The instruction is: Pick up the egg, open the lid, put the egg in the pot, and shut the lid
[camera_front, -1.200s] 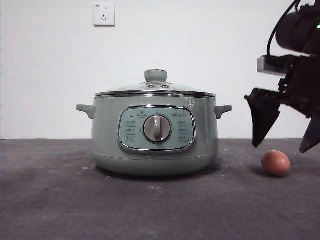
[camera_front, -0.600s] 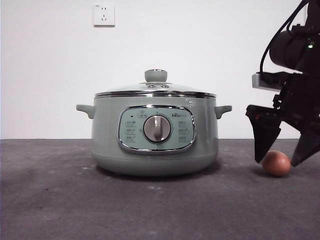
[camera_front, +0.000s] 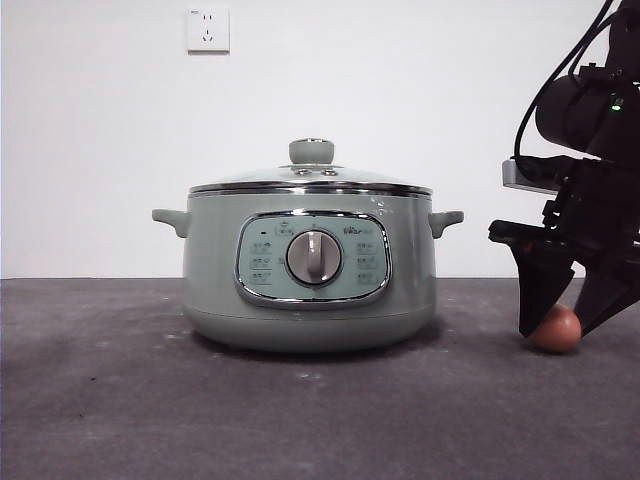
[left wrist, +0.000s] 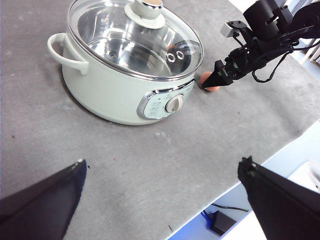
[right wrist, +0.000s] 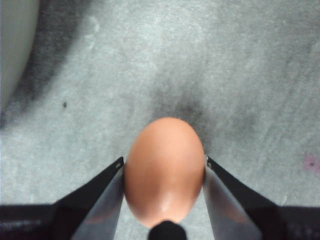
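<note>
- Your right end effector is down at the surface, its two jaws on either side of the egg; in the right wrist view each jaw sits right against the shell, clamped on it.
- The egg rests on the grey surface, well apart from the pot and off to its side.
- Your left end effector hangs high above the surface, jaws wide apart and holding nothing.
- The lid sits closed on the pot, its pale green knob upright at the centre; the pot's dial faces the front camera.
- A wall socket is on the white wall behind.
</note>
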`<state>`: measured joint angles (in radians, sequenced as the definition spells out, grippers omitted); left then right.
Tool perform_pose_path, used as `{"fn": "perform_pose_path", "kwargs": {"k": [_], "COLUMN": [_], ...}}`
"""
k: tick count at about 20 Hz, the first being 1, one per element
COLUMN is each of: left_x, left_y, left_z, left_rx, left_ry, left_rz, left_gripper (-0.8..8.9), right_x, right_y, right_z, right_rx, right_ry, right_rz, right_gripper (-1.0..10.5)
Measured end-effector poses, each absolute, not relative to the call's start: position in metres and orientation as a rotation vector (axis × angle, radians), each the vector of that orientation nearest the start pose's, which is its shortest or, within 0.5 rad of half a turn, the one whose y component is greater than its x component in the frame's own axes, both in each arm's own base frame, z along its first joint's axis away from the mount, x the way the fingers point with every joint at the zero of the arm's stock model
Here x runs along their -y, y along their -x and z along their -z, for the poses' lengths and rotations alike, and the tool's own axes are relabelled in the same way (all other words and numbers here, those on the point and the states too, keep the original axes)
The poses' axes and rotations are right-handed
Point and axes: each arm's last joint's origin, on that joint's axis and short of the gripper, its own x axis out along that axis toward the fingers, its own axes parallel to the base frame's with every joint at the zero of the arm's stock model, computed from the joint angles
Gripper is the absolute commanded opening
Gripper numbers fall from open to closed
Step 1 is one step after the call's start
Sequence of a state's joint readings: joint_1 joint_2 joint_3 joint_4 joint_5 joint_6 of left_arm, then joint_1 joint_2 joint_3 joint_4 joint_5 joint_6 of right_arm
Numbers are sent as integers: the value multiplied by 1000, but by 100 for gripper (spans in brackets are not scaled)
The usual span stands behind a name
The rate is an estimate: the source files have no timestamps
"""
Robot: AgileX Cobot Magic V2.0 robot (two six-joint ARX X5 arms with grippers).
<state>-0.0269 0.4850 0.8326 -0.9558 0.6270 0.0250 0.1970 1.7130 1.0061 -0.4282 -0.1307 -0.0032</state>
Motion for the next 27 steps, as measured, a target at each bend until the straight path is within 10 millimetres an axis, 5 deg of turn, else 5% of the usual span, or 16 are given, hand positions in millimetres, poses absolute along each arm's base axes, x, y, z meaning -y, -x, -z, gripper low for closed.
{"fn": "perform_pose_path", "kwargs": {"k": [4, 10, 15, 20, 27], "left_x": [18, 27, 66, 125, 188], "left_y": [-80, -128, -186, -254, -332], "left_z": [-317, -329, -361, -371, -353], "left_rx": [-553, -530, -479, -499, -565], "left_ry": [141, 140, 44, -42, -93], "left_rz": [612, 659, 709, 716, 719], "left_gripper": [633, 627, 627, 628, 627], "right_x": [-66, -56, -45, -38, -36], "right_y": [-310, -262, -208, -174, -161], "right_z": [-176, -264, -319, -336, -337], "right_rx": [-1134, -903, -695, -651, -667], "right_ry": [41, 34, 27, 26, 26], "right_rz": [-293, -307, -315, -317, -316], "right_gripper": [-12, -12, -12, -12, -12]}}
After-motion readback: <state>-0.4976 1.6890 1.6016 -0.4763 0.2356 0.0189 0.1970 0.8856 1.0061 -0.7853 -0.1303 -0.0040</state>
